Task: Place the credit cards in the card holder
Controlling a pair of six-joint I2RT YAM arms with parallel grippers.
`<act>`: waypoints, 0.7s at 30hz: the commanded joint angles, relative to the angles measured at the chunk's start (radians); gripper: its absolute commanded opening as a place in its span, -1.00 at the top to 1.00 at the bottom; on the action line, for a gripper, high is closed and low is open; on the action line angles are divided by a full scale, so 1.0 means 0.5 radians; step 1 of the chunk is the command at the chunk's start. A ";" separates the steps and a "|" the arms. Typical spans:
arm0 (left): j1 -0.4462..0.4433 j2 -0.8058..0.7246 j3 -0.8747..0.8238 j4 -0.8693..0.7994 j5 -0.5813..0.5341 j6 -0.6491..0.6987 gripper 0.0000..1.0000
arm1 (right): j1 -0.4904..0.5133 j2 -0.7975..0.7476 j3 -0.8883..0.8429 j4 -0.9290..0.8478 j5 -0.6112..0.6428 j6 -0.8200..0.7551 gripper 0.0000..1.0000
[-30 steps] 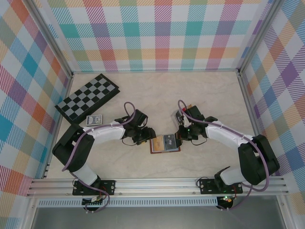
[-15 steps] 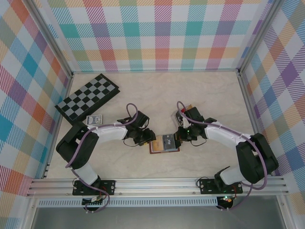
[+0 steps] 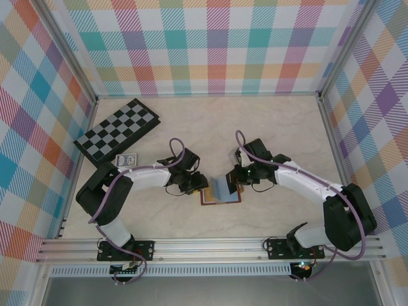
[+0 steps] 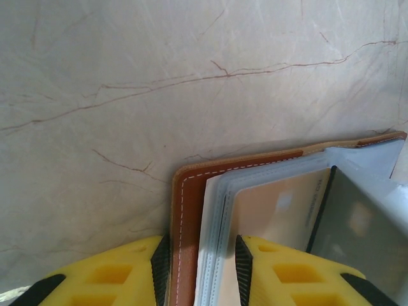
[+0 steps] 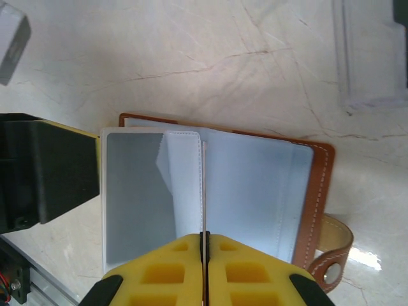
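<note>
Now, card holder [image 3: 220, 197]: open flat on the worktop [image 4: 127, 95], midway between the two arms; long axis running left to right, spine pointing near to far
Left gripper [image 4: 203, 255]: at the holder's left end; fingers either side of the brown cover and the stacked sleeves, apparently clamped on that edge to pin it down
Right gripper [image 5: 204, 245]: over the holder's far edge, on its right half; fingers pressed together on a thin dark card, holding it upright
Cards in place: a tan card [image 4: 274, 210] sits in a sleeve just beside the left fingers; a dark card [image 4: 360, 236] in the next sleeve along
Key relation: the raised sleeve's open pocket faces the right arm's side, so a card would have to slide in along the holder's long axis, right to left
Card supply: a blurred clear tray [image 5: 373, 57] lies beyond the holder, far-right of the right gripper; possibly where loose cards wait, too soft to tell
Nearer arm: the right one, for the tray; the left looks best placed to anchor
</note>
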 commanded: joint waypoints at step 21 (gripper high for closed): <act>-0.036 -0.261 -0.107 0.096 -0.118 0.039 -0.13 | 0.001 -0.077 -0.201 0.489 -0.233 0.406 0.89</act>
